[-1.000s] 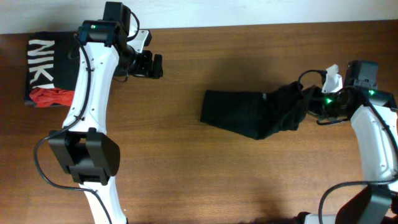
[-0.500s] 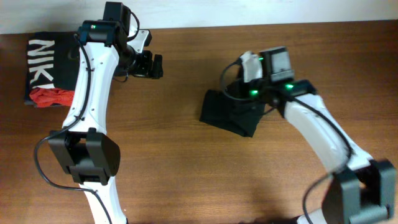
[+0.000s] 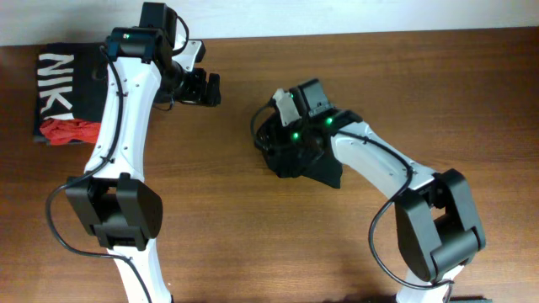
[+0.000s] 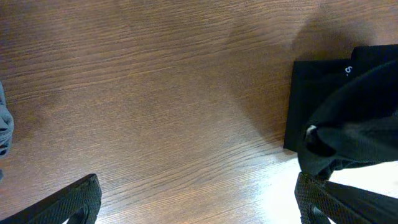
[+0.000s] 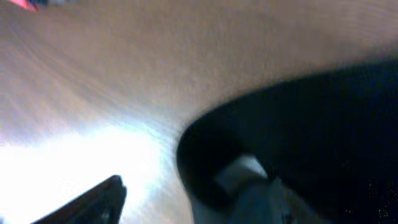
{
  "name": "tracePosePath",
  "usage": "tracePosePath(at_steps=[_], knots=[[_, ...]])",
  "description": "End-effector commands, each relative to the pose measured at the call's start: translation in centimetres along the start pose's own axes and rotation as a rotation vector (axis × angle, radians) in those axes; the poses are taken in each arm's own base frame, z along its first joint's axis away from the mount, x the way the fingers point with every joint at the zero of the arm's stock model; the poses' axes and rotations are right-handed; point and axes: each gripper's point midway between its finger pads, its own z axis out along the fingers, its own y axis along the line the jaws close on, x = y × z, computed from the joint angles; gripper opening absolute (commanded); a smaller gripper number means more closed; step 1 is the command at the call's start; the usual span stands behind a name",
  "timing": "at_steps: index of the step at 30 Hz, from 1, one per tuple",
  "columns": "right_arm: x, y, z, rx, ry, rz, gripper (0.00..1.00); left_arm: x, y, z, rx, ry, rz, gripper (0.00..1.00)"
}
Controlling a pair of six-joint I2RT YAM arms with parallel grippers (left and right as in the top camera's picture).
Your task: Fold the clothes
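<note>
A lettered shirt (image 3: 57,80) and a red garment (image 3: 72,130) lie at the table's (image 3: 253,244) left edge, well apart from the work. The left gripper (image 3: 209,87) hangs over bare wood, its 2 fingers wide apart and empty. The black garment (image 3: 318,168) lies doubled over mid-table. The right gripper (image 3: 280,141) sits on its left edge, fabric draped round 1 finger. It is opening, not clamping.

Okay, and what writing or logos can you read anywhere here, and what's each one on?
"NIK": big white letters on the folded black shirt; any further letters are hidden.
Small white mark on the black garment: too small to read.
</note>
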Motion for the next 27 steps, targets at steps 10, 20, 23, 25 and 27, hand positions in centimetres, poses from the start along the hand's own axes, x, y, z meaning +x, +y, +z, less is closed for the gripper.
tracePosePath(at_steps=[10, 20, 23, 25, 27], knots=[[-9.6, -1.7, -15.7, 0.177, -0.141, 0.111, 0.86, -0.4, -0.2, -1.1, -0.006, -0.032, 0.051, 0.99], [-2.0, -7.0, -10.6, 0.333, 0.149, 0.279, 0.16, -1.4, 0.3, -1.2, -0.036, -0.072, 0.061, 0.99], [0.0, -8.6, -8.8, 0.365, 0.191, 0.323, 0.05, -1.3, 0.3, -1.2, -0.036, -0.069, 0.060, 0.99], [0.6, -9.2, -7.8, 0.364, 0.193, 0.323, 0.06, -1.3, 0.3, -1.2, -0.036, -0.068, 0.060, 0.99], [1.2, -10.1, -5.9, 0.354, 0.173, 0.317, 0.06, -1.3, 0.3, -1.2, -0.035, -0.068, 0.060, 0.99]])
